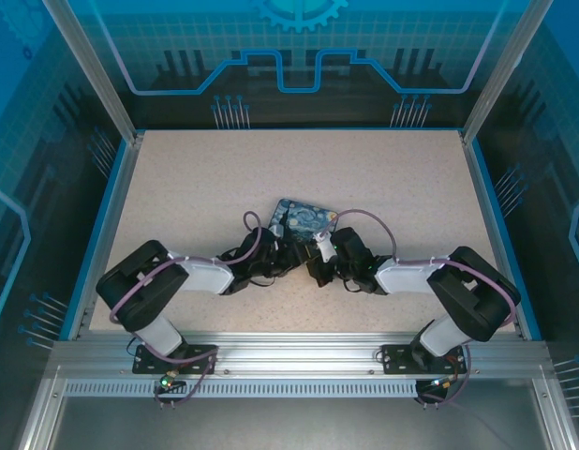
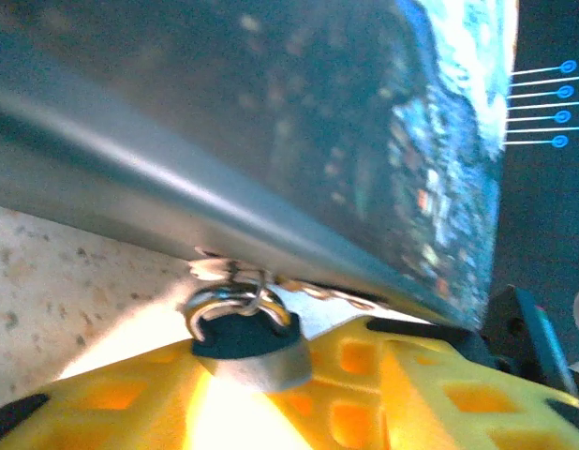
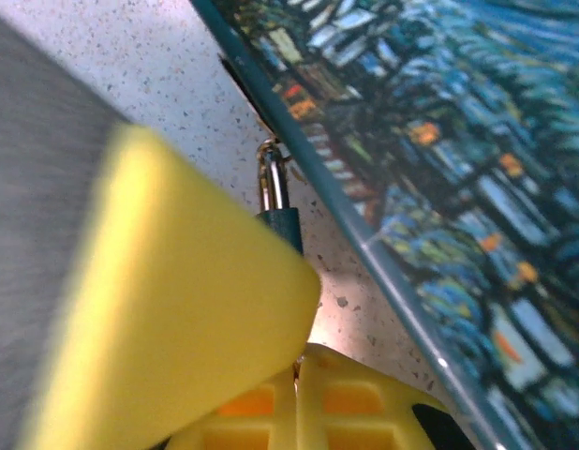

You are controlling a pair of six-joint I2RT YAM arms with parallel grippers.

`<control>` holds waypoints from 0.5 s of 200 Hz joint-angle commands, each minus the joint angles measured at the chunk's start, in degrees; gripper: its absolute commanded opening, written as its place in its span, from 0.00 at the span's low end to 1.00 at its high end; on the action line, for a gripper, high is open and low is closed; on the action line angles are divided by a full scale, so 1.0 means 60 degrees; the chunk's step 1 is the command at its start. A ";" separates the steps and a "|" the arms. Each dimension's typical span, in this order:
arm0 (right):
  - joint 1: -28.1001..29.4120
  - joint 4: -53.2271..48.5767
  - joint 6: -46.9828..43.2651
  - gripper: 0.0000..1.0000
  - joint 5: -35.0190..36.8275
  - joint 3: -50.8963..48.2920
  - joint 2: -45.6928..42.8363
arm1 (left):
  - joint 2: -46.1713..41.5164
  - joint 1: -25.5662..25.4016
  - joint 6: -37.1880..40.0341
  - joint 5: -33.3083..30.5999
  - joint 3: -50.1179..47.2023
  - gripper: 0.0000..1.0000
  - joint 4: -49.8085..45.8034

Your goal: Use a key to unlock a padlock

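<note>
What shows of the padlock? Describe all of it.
The padlock is tiny: a dark body with a grey metal face and a bright silver shackle. The shackle hooks through the latch at the edge of the painted box, just above the speckled table. It sits between the yellow fingers of the left gripper; contact cannot be told. A finger of the left gripper hides its lower body from the right wrist camera.

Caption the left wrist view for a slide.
Close-up: the padlock hangs by its shackle from the painted box, flanked by the left gripper's yellow fingers.
</note>
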 commanded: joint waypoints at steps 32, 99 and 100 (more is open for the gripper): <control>0.0133 0.0348 0.0612 0.00 -0.0506 0.0206 -0.0159 | -0.1539 -0.0018 0.0016 -0.0625 -0.0595 0.67 -0.0954; 0.0147 0.0319 0.0976 0.00 -0.0770 0.0192 -0.0236 | -0.1935 -0.0006 -0.0554 -0.1219 -0.1224 0.71 -0.0866; 0.0155 0.0305 0.0984 0.00 -0.0776 0.0193 -0.0241 | -0.1935 -0.0011 -0.0560 -0.1212 -0.1229 0.71 -0.0839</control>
